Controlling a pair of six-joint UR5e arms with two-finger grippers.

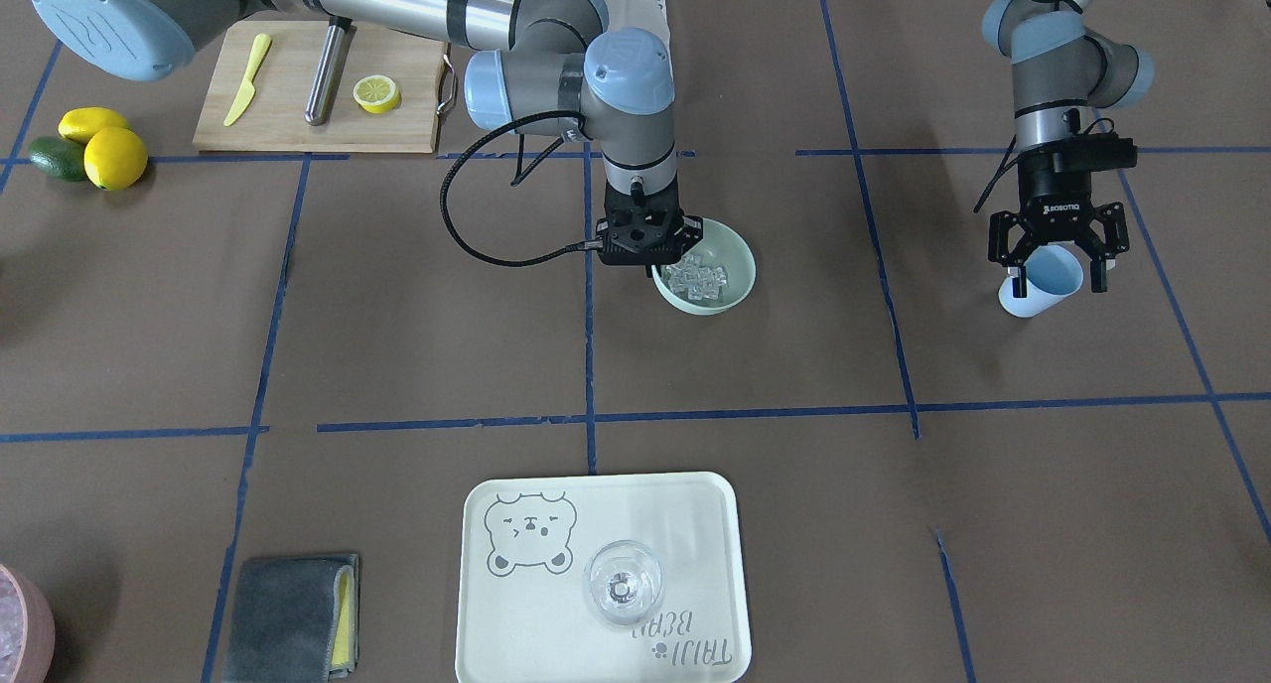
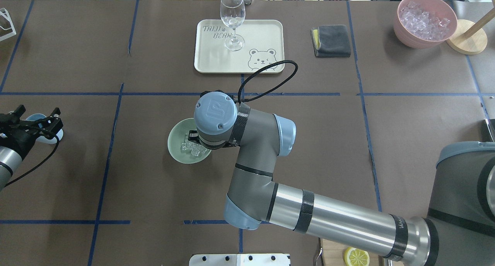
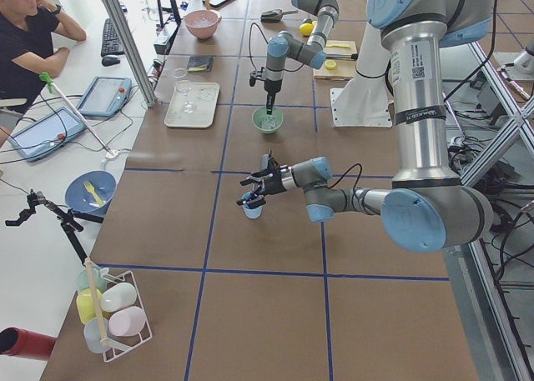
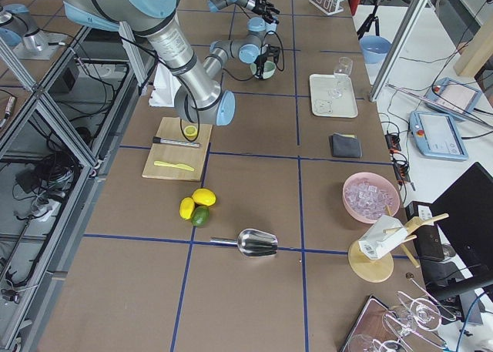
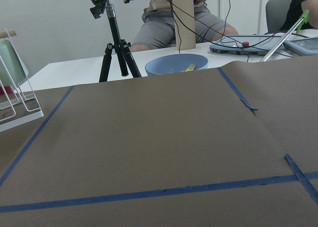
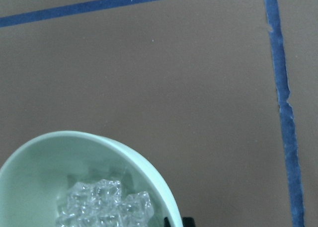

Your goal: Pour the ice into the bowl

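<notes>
The pale mint-green bowl (image 1: 733, 296) sits mid-table with a handful of clear ice cubes (image 1: 697, 278) inside; both also show in the overhead view, bowl (image 2: 174, 150) and ice (image 2: 191, 149). My right gripper (image 1: 650, 259) points straight down at the bowl's rim and looks shut on it. The right wrist view shows the rim (image 6: 149, 170), the ice (image 6: 104, 204) and one dark fingertip just outside the rim. My left gripper (image 1: 1058, 269) is open, its fingers on either side of a light blue cup (image 1: 1048, 278) standing upright on the table.
A cream tray (image 1: 695, 524) with a clear glass (image 1: 623, 584) lies toward the operators' side. A grey cloth (image 1: 293, 618), a cutting board (image 1: 298, 117) with a lemon half, loose lemons (image 1: 114, 157) and a pink container of ice (image 2: 425, 20) stand around the edges.
</notes>
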